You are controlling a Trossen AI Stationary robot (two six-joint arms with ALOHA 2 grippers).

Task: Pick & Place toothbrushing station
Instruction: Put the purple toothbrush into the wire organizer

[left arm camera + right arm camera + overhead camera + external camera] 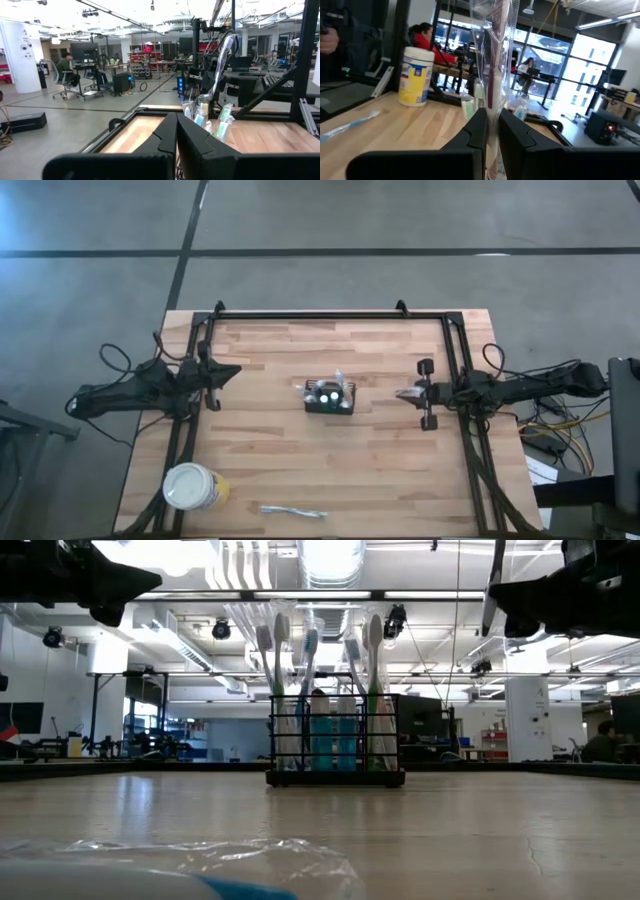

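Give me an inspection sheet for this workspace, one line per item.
Surface: light wooden plank table inside a black frame.
Job's things: small black rectangular mesh caddy at table centre, upright, toothbrushes standing in it.
Clutter: round white tub with yellow label at one table corner; plastic-wrapped toothbrush lying beside it.
Grippers: left gripper fingers shut, empty, parked at its table side; right gripper fingers closed on a clear plastic-wrapped toothbrush.
Cables: loops behind both arms, off the table.
Surroundings: open lab, people seated at desks.

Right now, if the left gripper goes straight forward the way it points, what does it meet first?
Probably the black mesh caddy holding wrapped toothbrushes at mid-table. The left gripper, shut, aims that way, though it may sit too high and pass over.
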